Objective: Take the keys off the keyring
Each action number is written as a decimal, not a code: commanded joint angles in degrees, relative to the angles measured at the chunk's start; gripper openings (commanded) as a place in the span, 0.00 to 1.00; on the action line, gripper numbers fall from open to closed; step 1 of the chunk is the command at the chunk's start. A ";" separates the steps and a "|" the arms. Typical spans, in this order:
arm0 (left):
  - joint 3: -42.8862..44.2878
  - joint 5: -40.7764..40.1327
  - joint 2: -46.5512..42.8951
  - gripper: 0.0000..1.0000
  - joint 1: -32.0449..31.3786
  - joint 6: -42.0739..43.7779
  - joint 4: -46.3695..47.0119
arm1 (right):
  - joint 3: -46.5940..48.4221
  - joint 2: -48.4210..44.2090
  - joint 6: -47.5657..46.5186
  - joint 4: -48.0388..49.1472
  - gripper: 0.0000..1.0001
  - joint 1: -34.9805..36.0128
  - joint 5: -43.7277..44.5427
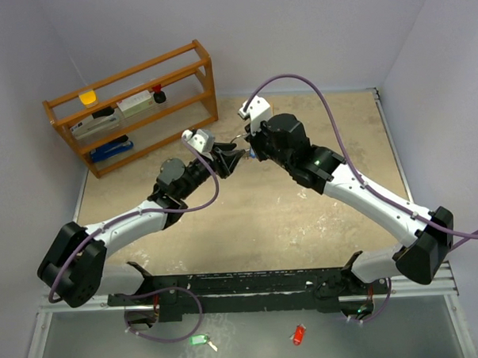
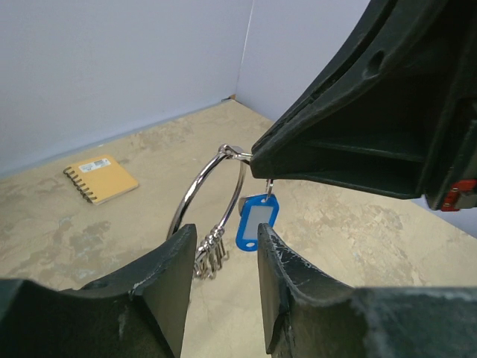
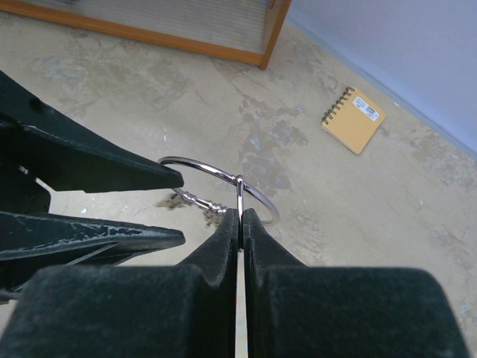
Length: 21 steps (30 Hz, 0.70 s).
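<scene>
My right fingers (image 3: 223, 239), foreground, are pressed together on the ring (image 3: 240, 181), holding it above the surface (image 3: 358, 224). My left fingers (image 2: 168, 276) stand apart, gripping nothing, tips just beside the ring. A blue-tagged key (image 2: 256, 221) and silver keys (image 2: 212, 257) hang from the ring beyond their gap.

Both arms reach inward over mid-table, wrists nearly meeting. Left gripper (image 2: 222, 242): jaws apart. Right gripper (image 3: 240, 218): jaws pressed tight on the keyring (image 3: 238, 181) wire.
</scene>
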 commanded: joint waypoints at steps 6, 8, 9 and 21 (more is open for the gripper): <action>-0.18 -5.26 -1.39 0.40 -0.49 3.52 3.75 | 0.65 -1.92 0.40 1.87 0.00 0.82 0.81; -0.91 -6.19 -2.26 0.44 -0.50 4.19 4.12 | 0.65 -1.92 0.41 1.83 0.00 0.92 0.72; -1.13 -6.83 -2.43 0.45 -0.52 4.37 4.33 | 0.61 -1.92 0.44 1.82 0.00 0.91 0.56; -0.86 -6.53 -0.99 0.51 -0.62 5.51 5.26 | 0.87 -1.88 0.62 1.78 0.00 1.53 -0.07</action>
